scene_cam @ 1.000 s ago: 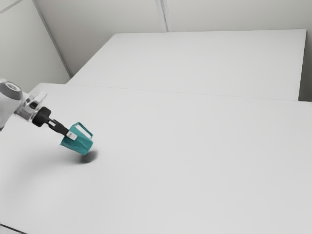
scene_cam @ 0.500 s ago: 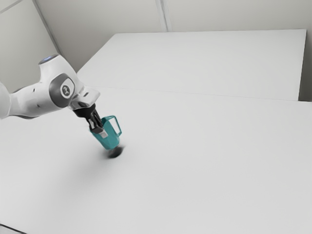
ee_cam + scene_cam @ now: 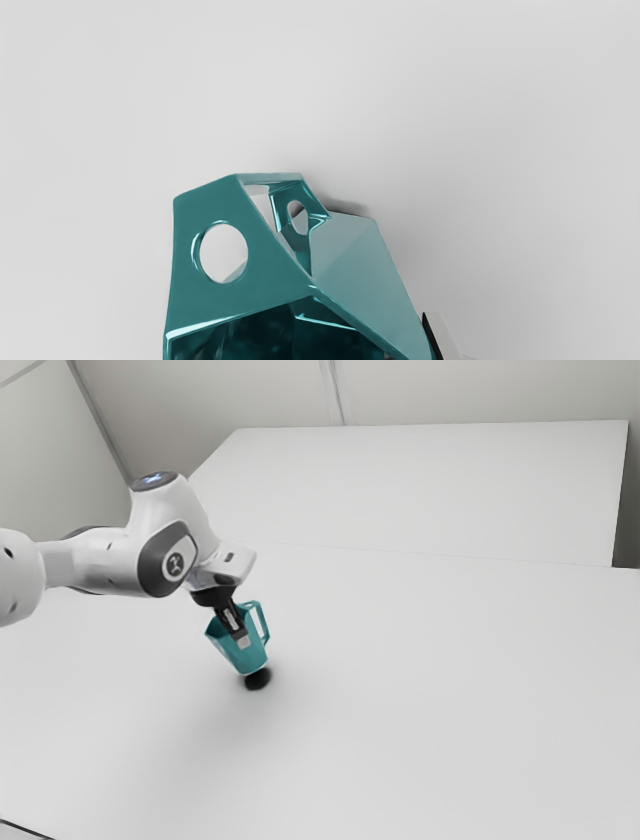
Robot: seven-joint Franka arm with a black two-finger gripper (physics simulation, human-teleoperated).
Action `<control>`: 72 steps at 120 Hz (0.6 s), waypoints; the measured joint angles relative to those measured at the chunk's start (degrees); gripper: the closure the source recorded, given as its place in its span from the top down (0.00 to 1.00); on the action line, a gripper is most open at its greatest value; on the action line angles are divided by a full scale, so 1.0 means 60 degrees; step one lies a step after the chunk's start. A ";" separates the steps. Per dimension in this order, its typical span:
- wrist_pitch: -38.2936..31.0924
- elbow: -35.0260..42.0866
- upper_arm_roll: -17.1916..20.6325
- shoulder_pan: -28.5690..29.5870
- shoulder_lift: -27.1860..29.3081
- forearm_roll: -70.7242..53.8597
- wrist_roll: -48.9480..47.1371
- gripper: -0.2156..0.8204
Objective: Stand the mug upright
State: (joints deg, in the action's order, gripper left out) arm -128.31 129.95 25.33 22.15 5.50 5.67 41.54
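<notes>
Teal, glossy and sharply faceted, a mug (image 3: 250, 658) leans in the grip of the black end effector (image 3: 243, 641), its walls clamped between the two fingers, low over a smooth, matte white desk (image 3: 430, 690). Flat panels meet at crisp edges that catch the light, and an oval opening pierces the panel nearest the wrist camera, beside an angular handle (image 3: 265, 622). The mug's long axis is tilted, not upright: its mouth faces up toward the exterior view's left, its base points down toward the exterior view's right, and the handle juts on that same right-hand side. A dark shadow (image 3: 258, 680) lies just under the base; whether base and desk touch cannot be told. The white-and-grey arm (image 3: 100, 560) reaches in from the exterior view's left, the end effector angled down onto the mug. Pale walls (image 3: 480, 390) rise behind the desk, and a thin seam crosses the white surface beyond the mug.
</notes>
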 joint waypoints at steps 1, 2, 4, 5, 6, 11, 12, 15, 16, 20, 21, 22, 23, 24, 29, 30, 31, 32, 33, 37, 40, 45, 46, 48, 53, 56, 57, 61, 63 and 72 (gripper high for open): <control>-0.0002 0.0016 0.0020 0.0005 0.0001 -0.0012 -0.0074 0.03; -0.0004 0.0030 0.0037 0.0007 0.0001 -0.0024 -0.0147 0.03; -0.0007 0.0064 0.0074 0.0015 0.0010 -0.0045 -0.0291 0.03; -0.0008 0.0089 0.0102 0.0026 0.0019 -0.0054 -0.0363 0.03; -0.0010 0.0112 0.0127 0.0032 0.0027 -0.0063 -0.0434 0.03; -0.0012 0.0247 0.0205 0.0025 0.0155 -0.0096 -0.0778 0.03; -0.0011 0.0272 0.0215 0.0022 0.0190 -0.0102 -0.0844 0.03; -0.0003 0.0359 0.0239 0.0018 0.0306 -0.0116 -0.1041 0.03; 0.0000 0.0386 0.0246 0.0017 0.0340 -0.0121 -0.1106 0.03; 0.0016 0.0528 0.0265 0.0020 0.0493 -0.0131 -0.1358 0.03; 0.0023 0.0567 0.0272 0.0025 0.0538 -0.0134 -0.1421 0.03; 0.0029 0.0601 0.0279 0.0027 0.0577 -0.0136 -0.1483 0.03; 0.0036 0.0631 0.0290 0.0031 0.0611 -0.0138 -0.1544 0.03; 0.0042 0.0658 0.0303 0.0034 0.0639 -0.0140 -0.1604 0.03; 0.0076 0.0766 0.0348 0.0032 0.0735 -0.0149 -0.1898 0.03; 0.0083 0.0784 0.0356 0.0032 0.0746 -0.0150 -0.1955 0.03; 0.0090 0.0801 0.0363 0.0031 0.0755 -0.0152 -0.2012 0.03; 0.0098 0.0818 0.0369 0.0031 0.0765 -0.0153 -0.2068 0.03; 0.0105 0.0832 0.0374 0.0030 0.0771 -0.0154 -0.2124 0.03; 0.0130 0.0883 0.0388 0.0031 0.0789 -0.0160 -0.2339 0.03; 0.0146 0.0907 0.0397 0.0033 0.0797 -0.0163 -0.2494 0.03; 0.0169 0.0934 0.0419 0.0036 0.0802 -0.0168 -0.2739 0.03; 0.0172 0.0936 0.0423 0.0035 0.0799 -0.0169 -0.2788 0.03; 0.0177 0.0939 0.0434 0.0037 0.0794 -0.0170 -0.2883 0.03; 0.0165 0.0944 0.0525 0.0041 0.0773 -0.0173 -0.3113 0.03; 0.0152 0.0946 0.0561 0.0035 0.0757 -0.0175 -0.3245 0.03; 0.0144 0.0946 0.0570 0.0034 0.0748 -0.0175 -0.3287 0.03; 0.0107 0.0945 0.0597 0.0027 0.0707 -0.0181 -0.3453 0.03; 0.0083 0.0942 0.0612 0.0027 0.0688 -0.0183 -0.3532 0.03; -0.0025 0.0902 0.0703 0.0021 0.0557 -0.0211 -0.3865 0.03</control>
State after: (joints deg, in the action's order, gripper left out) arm -128.46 135.36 29.55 22.27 8.84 4.40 18.35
